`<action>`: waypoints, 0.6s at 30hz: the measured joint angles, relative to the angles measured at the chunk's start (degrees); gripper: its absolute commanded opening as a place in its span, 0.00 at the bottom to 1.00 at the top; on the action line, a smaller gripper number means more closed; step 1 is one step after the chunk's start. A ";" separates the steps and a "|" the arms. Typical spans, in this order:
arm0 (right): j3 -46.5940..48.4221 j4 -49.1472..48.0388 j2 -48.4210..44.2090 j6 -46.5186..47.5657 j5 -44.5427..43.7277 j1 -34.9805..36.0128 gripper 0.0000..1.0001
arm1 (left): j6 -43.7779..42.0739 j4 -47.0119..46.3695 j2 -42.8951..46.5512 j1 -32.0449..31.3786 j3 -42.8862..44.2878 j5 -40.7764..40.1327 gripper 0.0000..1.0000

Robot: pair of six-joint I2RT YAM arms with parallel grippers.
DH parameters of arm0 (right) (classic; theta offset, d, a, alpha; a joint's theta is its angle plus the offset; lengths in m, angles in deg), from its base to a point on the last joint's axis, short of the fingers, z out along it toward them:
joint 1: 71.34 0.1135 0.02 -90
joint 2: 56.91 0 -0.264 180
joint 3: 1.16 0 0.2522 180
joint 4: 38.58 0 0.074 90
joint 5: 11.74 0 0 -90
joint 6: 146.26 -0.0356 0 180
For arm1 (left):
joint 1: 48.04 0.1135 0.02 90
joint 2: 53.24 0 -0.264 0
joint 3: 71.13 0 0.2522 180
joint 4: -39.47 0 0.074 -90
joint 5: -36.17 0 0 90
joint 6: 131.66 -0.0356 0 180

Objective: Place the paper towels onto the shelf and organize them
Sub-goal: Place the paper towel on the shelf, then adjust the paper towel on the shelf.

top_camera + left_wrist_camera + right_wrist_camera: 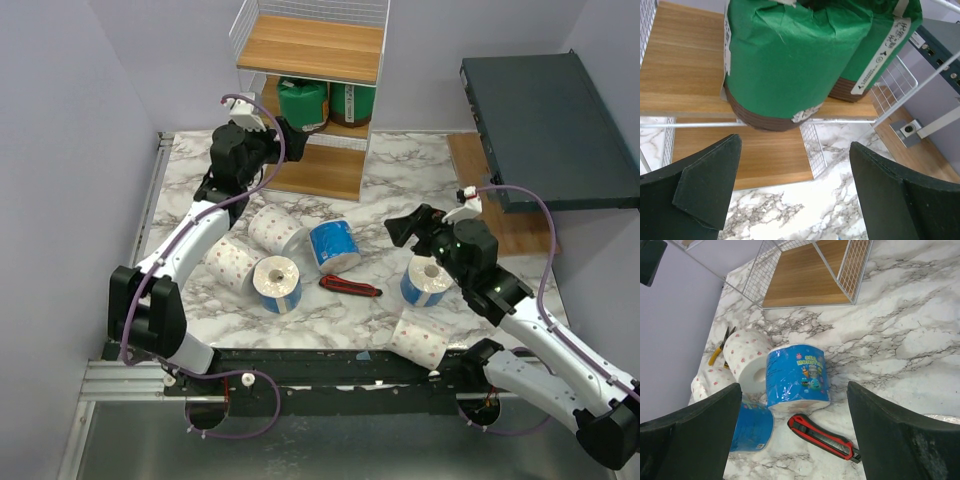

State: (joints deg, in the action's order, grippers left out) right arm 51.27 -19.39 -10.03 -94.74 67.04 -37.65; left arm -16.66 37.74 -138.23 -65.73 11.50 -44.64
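Two green rolls (pixel 302 103) stand side by side on the middle tier of the shelf (pixel 312 48); six more rolls lie loose on the marble surface (pixel 420 170).
The left gripper (pixel 795 200) sits just in front of the nearer green roll, its fingers wide apart with nothing between them. The right gripper (pixel 794 440) hovers over the surface, also spread and holding nothing, above a blue roll (pixel 796 375) and a red knife (pixel 822 437).

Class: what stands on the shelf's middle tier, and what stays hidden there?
A green-wrapped roll and a second green roll stand upright, side by side, on the middle tier of the shelf. Whatever lies behind them is covered by the rolls and the top tier.
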 measured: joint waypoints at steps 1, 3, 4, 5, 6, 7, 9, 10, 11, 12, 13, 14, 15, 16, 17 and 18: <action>-0.02 0.26 -0.13 0.09 -0.11 0.00 0.90 | -0.31 -0.13 -0.92 0.00 0.83 -0.15 0.92; -0.07 0.66 -0.24 0.35 -0.28 0.00 0.90 | -0.79 -0.28 -2.25 0.00 2.23 -0.72 0.91; -0.07 0.81 -0.26 0.44 -0.37 0.00 0.89 | -1.14 -0.15 -3.04 0.00 3.23 -1.22 0.91; -0.07 0.94 -0.28 0.57 -0.46 0.00 0.90 | -1.42 -0.11 -3.67 0.00 4.20 -1.81 0.90; -0.07 1.09 -0.28 0.61 -0.55 0.00 0.90 | -1.60 0.07 -4.15 0.00 5.03 -2.25 0.90; -0.07 1.18 -0.33 0.63 -0.66 0.00 0.90 | -1.77 0.24 -4.92 0.00 6.27 -2.86 0.90; -0.07 1.25 -0.33 0.70 -0.98 0.00 0.90 | -2.05 0.31 -5.81 0.00 7.80 -3.91 0.90; -0.07 1.27 -0.33 0.79 -1.11 0.00 0.90 | -2.23 0.44 -6.14 0.00 8.41 -4.52 0.90; -0.07 1.31 -0.35 0.83 -1.20 0.00 0.90 | -2.40 0.46 -6.38 -0.07 8.81 -4.85 0.90; -0.07 1.40 -0.37 0.85 -1.29 0.00 0.90 | -2.73 0.61 -6.86 -0.20 9.55 -5.60 0.90; -0.07 1.57 -0.44 0.87 -1.38 0.00 0.89 | -2.97 0.66 -7.28 -0.35 10.19 -6.01 0.90; -0.07 1.70 -0.50 0.90 -1.44 0.00 0.90 | -3.28 0.79 -7.69 -0.57 10.78 -6.51 0.90; -0.07 1.84 -0.59 0.92 -1.55 0.00 0.89 | -3.65 1.01 -8.28 -0.87 11.50 -7.30 0.90; -0.09 1.99 -0.74 0.94 -1.62 0.00 0.90 | -4.00 1.09 -8.79 -1.29 12.09 -7.82 0.90; -0.09 2.12 -0.94 0.96 -1.66 0.00 0.90 | -4.31 1.31 -9.38 -1.70 12.68 -8.70 0.89; -0.09 2.23 -1.14 0.98 -1.73 0.00 0.90 | -4.44 1.55 -9.81 -2.01 13.20 -9.16 0.88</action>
State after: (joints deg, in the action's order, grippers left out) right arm 51.19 -17.16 -11.17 -93.76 65.31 -37.65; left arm -21.10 39.30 -148.05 -67.74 24.70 -53.79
